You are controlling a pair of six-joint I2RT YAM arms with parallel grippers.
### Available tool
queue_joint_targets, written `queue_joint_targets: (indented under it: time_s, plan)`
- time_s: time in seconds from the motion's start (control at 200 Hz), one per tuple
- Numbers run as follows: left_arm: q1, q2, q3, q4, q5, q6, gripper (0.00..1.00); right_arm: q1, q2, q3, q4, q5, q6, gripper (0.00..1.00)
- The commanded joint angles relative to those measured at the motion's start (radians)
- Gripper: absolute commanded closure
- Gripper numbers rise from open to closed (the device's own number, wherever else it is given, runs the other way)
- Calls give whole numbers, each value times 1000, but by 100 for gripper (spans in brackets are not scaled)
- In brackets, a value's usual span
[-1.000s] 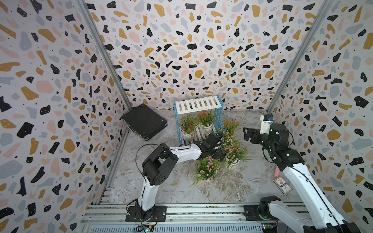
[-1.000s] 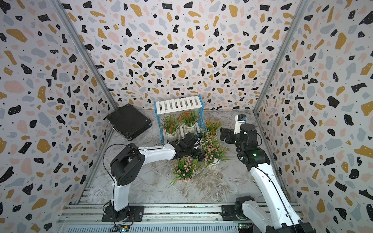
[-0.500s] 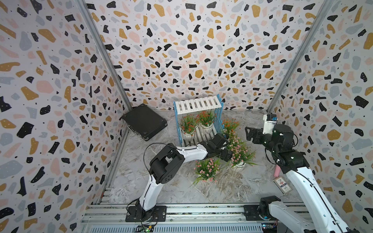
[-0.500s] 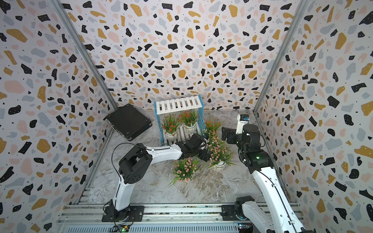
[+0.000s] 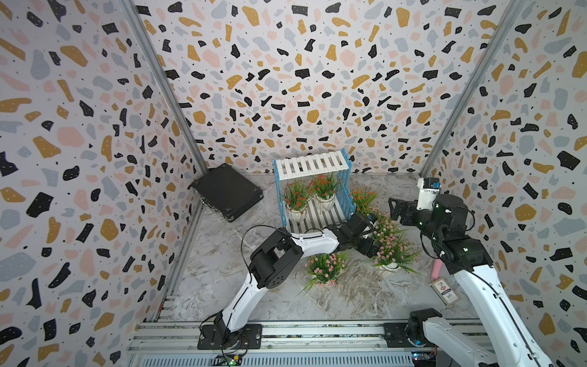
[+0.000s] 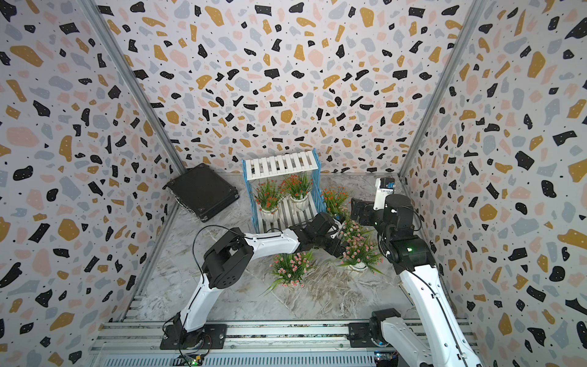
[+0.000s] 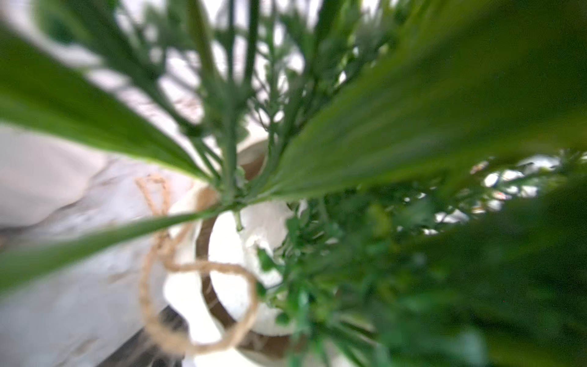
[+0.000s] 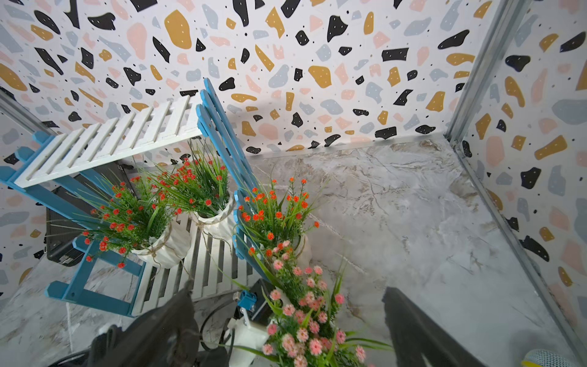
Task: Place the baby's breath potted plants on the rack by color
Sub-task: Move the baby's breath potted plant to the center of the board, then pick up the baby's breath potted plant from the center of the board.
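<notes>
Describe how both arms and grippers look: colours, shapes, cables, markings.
Both the left arm and right arm have smooth white link shells joined by black cylindrical joints. A thin black cable loops over the left elbow. The right gripper has flat black jaws; a white camera block with a blue connector sits at its wrist. A green light shows on one right-arm joint.

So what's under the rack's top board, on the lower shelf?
Two orange-red plants stand there side by side, left plant and right plant. The top board and the plants cover the back of the lower shelf, so that cannot be checked.
</notes>
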Motion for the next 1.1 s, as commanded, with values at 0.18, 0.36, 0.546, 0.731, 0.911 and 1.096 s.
queue_joint_targets:
  time_s: [0.18, 0.36, 0.546, 0.731, 0.911, 1.096]
  plan:
    - [24, -117, -33, 9, -24, 28, 0, -5, 53, 84, -27, 6, -28, 3]
    - [136, -297, -171, 0, -42, 1, 1, -5, 167, 159, -53, -40, -46, 1]
    - [219, -467, -275, -39, -66, 0, 1, -10, 347, 287, -146, -100, -95, 1]
    - [293, -613, -375, -85, -92, -39, 1, -87, 510, 413, -224, -206, -117, 1]
    - [385, -739, -464, -145, -114, -88, 1, -217, 645, 495, -290, -248, -124, 1]
    - [429, -833, -514, -193, -144, -90, 1, -308, 766, 492, -268, -318, -132, 2]
